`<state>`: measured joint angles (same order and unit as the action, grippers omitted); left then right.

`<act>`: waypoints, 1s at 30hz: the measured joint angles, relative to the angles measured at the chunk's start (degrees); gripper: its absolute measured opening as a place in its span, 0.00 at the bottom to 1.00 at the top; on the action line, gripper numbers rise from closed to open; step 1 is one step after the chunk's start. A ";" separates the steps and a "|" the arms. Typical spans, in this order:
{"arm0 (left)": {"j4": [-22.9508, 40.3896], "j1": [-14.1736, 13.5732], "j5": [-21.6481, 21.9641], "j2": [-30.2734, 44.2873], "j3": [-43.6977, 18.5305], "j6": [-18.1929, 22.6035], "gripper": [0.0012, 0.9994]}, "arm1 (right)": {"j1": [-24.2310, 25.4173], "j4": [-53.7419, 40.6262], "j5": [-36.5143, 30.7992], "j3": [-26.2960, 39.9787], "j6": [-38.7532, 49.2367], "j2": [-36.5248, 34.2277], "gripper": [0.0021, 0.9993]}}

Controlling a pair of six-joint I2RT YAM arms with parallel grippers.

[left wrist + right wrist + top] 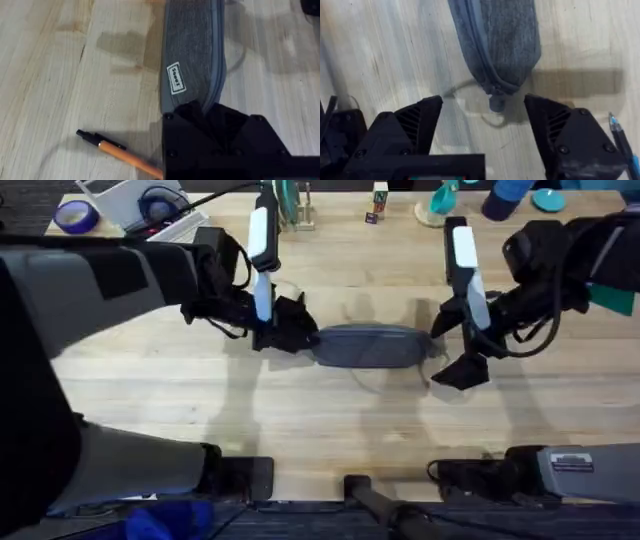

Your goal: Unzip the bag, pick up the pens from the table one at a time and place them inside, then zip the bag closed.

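On the maple table [300, 410], the grey-blue bag [370, 346] lies zipped, left end effector [290, 330] pinching its end, right end effector [482, 125] spread.

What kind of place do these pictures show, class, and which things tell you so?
Probably a robotics lab workbench: a wood-plank table, two arms working a grey bag, and tape and cables along the far edge.

Clutter lines the far side: a purple tape roll [74, 217], teal dishes [548, 198], a white box [130, 195].

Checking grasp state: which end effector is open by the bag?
The right end effector, fingers spread at the bag's zipper end. The left end effector sits shut on the bag's other end.
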<state>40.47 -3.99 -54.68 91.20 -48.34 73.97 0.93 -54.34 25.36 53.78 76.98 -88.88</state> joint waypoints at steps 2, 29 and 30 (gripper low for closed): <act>0.00 0.00 0.00 0.00 0.00 0.02 0.04 | 0.00 0.10 0.00 0.00 -0.27 0.00 1.00; 0.00 0.00 0.00 0.00 0.00 0.02 0.04 | 0.00 0.75 2.93 0.00 -0.30 0.00 0.93; 0.00 0.00 0.00 0.00 0.00 0.00 0.04 | 0.00 0.73 2.95 0.00 -0.52 -0.01 0.85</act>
<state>40.47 -3.99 -54.68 91.20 -48.34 73.97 0.93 -53.60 28.32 53.78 76.46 -88.89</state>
